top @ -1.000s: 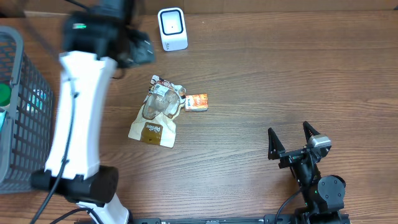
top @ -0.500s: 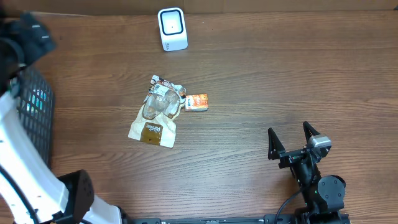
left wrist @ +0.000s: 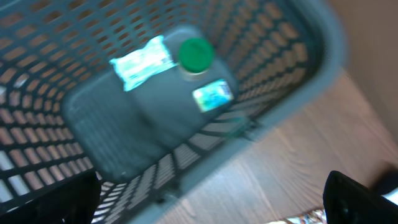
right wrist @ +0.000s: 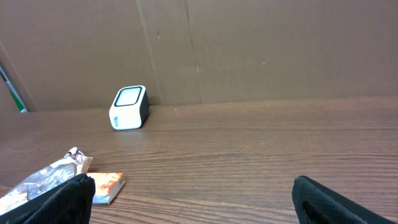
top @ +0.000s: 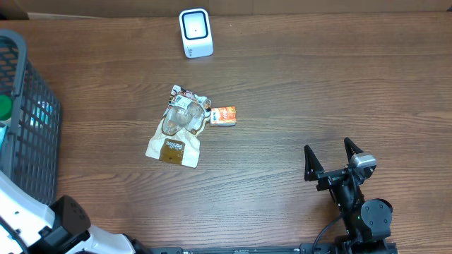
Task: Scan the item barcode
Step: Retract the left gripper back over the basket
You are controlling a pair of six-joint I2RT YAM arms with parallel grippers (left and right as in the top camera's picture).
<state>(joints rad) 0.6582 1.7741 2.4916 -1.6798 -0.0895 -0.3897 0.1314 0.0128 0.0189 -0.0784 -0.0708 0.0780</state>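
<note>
The wooden table [top: 296, 77] carries a white scanner [top: 196, 32] far ahead and left of the right gripper [top: 328, 146]. Nearer on its left, a crumpled snack bag [top: 178, 127] lies just beside a small orange packet [top: 223, 116]. A grey basket [top: 32, 120] stands below the left gripper [left wrist: 208, 198].

Basket [top: 35, 120] left — scanner [top: 195, 32] behind pouch [top: 180, 127], packet [top: 223, 115] beside.

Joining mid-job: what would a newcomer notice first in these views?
A crumpled snack bag lies mid-table with a small orange packet at its right edge. The white scanner stands at the far edge, and a grey basket on the left holds a green-capped container.
</note>
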